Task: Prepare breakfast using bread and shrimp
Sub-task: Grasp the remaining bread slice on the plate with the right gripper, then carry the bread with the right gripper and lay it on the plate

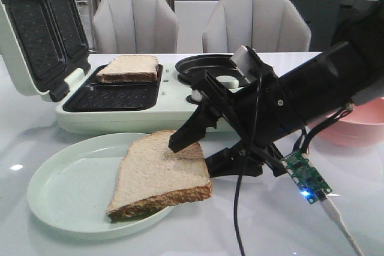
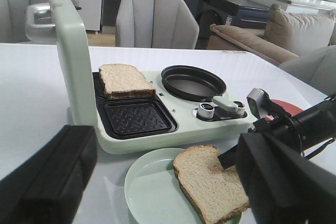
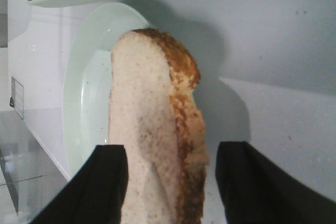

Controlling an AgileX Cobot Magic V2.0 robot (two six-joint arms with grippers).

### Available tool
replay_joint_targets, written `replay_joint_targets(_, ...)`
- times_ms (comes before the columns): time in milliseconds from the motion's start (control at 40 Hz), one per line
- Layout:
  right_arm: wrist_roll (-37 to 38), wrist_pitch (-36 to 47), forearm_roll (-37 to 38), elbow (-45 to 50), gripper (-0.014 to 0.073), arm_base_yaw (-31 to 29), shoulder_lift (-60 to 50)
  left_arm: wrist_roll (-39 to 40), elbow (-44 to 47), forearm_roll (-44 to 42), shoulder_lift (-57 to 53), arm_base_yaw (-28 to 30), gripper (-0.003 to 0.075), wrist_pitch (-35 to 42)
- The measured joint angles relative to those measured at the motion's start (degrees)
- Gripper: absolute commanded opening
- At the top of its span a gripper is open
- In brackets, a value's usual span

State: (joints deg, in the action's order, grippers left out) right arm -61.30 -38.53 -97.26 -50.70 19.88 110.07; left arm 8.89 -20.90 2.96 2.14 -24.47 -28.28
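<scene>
Mint-green sandwich maker (image 1: 120, 115) sits open on the white tabletop (image 1: 54, 238) in the front view, lid raised at 10 o'clock. One bread slice (image 1: 128, 68) already lies in its rear grill well; the front well (image 1: 111, 98) at 9 o'clock is bare. At 6 o'clock a second bread slice (image 1: 157, 175) rests on a pale green plate (image 1: 66, 190), its right edge overhanging the rim. The right end effector (image 1: 198, 151) has its fingers spread above and below that edge, not visibly clamped. A pink bowl (image 1: 357, 127) shows at 3 o'clock; no shrimp is visible.

Left wrist view: the left end effector (image 2: 157, 187) hangs back from the plate with fingers wide apart, holding nothing. A round black pan (image 2: 193, 81) on the appliance looks empty.

Right wrist view: the plated slice stands between the parted black fingers (image 3: 102, 182), which seem not to squeeze it.

Judgement: roughly a third done. Remaining: grip and move the second slice, then add shrimp.
</scene>
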Motion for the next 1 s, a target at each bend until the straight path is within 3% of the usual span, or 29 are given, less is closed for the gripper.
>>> replay_joint_targets(75, -0.1, 0.9, -0.7, -0.3, 0.0229, 0.1, 0.3, 0.0, 0.0, 0.0, 0.0, 0.0, 0.0603, 0.0)
replay_joint_targets(175, -0.1, 1.4, -1.1, -0.3, 0.016, 0.1, 0.4, 0.0, 0.0, 0.0, 0.0, 0.0, 0.0603, 0.0)
replay_joint_targets(700, -9.3, -6.2, -4.8, -3.3, 0.016, 0.1, -7.6, 0.0, 0.0, 0.0, 0.0, 0.0, 0.0603, 0.0)
replay_joint_targets(1001, -9.9, 1.4, -5.0, -16.1, 0.016, 3.3, -6.6, 0.0, 0.0, 0.0, 0.0, 0.0, 0.0603, 0.0)
